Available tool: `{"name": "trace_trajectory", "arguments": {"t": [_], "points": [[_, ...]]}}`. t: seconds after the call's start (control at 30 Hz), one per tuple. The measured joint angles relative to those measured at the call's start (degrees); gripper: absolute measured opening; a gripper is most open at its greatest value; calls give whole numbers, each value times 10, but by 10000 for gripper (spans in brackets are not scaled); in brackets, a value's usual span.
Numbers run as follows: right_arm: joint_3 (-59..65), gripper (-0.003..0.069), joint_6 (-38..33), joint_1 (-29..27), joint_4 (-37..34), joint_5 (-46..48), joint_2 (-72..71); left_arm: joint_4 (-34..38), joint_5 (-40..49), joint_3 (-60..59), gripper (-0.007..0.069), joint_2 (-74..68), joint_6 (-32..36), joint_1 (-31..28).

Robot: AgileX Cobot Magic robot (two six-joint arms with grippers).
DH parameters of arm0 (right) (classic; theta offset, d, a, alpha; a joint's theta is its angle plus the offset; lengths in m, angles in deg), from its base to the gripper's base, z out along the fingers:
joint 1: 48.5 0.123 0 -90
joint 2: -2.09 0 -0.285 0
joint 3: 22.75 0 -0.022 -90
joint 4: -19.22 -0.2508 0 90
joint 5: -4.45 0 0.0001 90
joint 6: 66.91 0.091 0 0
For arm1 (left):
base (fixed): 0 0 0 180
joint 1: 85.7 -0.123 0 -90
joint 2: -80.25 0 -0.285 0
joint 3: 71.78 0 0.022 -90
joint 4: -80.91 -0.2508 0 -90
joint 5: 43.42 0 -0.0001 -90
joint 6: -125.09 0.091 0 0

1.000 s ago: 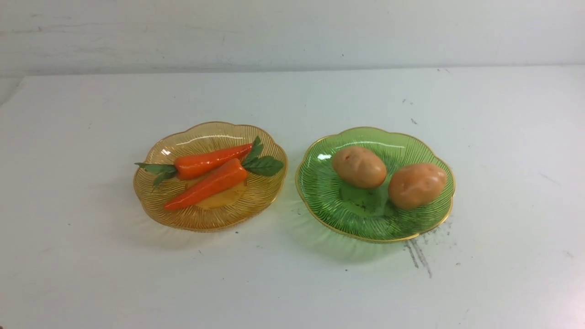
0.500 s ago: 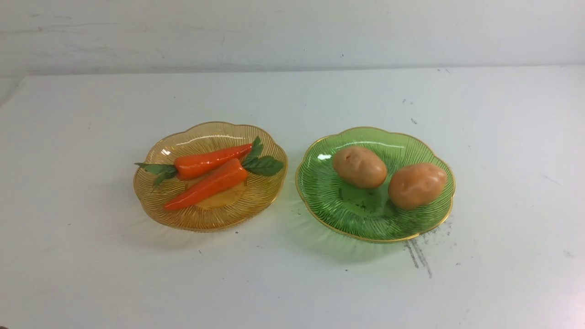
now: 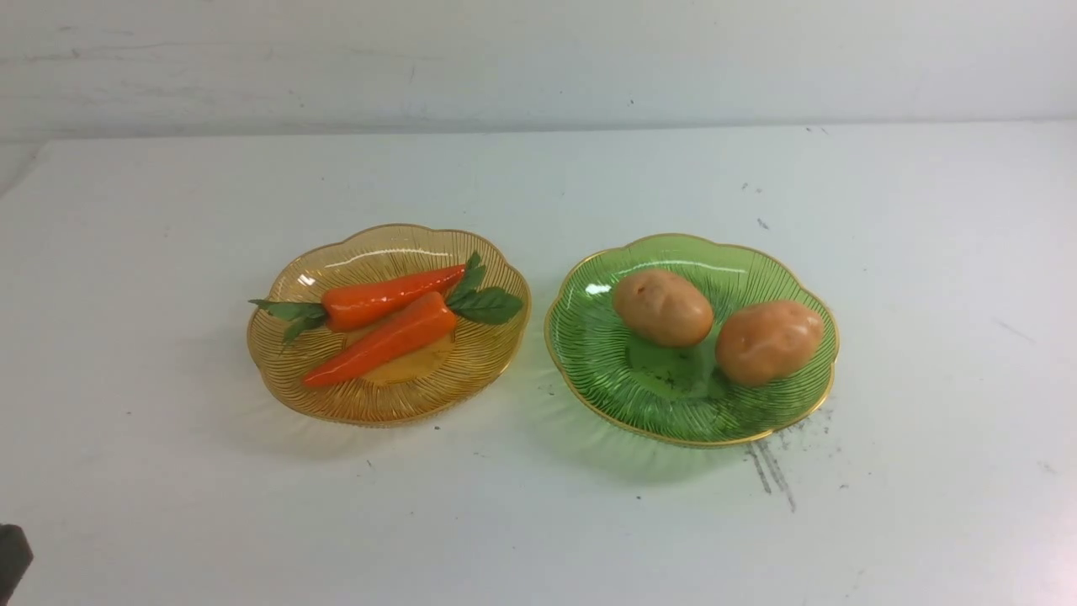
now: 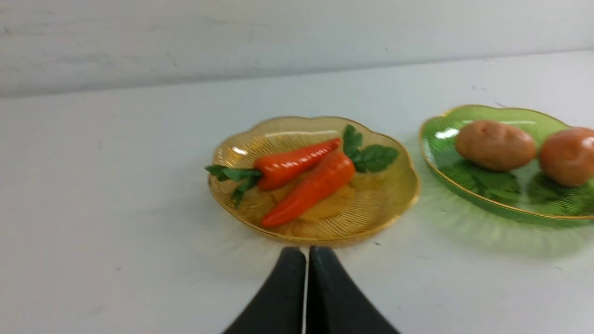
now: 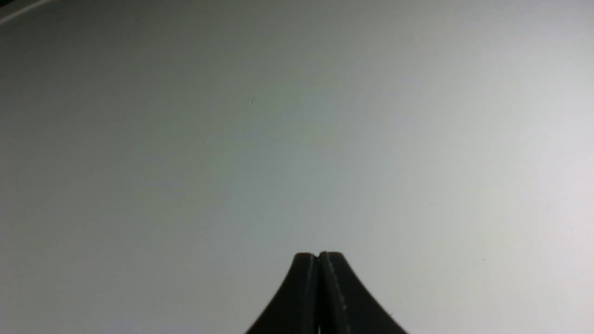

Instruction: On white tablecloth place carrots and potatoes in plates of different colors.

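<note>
Surface: white tablecloth (image 3: 538, 522), matte, with dark specks and grey scuff streaks near the green dish.
Amber plate (image 3: 336, 396): on the robot's left half of the cloth, ribbed, gold-edged scalloped rim.
Green plate (image 3: 606, 379): just beside the amber one, on its right, rims close but apart.
Carrots, two: rear carrot (image 3: 383, 296) and front carrot (image 3: 383, 338), both lying in the amber plate, side by side and touching along their length, leafy tops at opposite ends.
Potatoes, two: left potato (image 3: 662, 308) and right potato (image 3: 768, 342), both in the green plate, close together; whether they touch cannot be told.
Left gripper (image 4: 306, 253): black fingers pressed together, nothing between them, held high, well back from the amber plate; a dark corner at the front view's lower left edge is probably part of this arm.
Right gripper (image 5: 319, 255): fingers closed flat against each other, empty, raised high and pointing upward.
</note>
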Motion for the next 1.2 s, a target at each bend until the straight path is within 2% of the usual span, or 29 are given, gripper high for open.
{"name": "trace_trajectory", "arguments": {"t": [0.1,0.17,0.43,1.2], "points": [[0,-15,0,0,0,0,0,-23,-84,-97,-3,22,-1,-11],[0,-15,0,0,0,-1,0,-36,-107,-136,-3,24,-1,-16],[0,-15,0,0,0,-1,0,-58,-48,-154,-3,24,2,-19],[0,-15,0,0,0,-1,0,-57,-48,-154,-3,24,4,-19]]}}
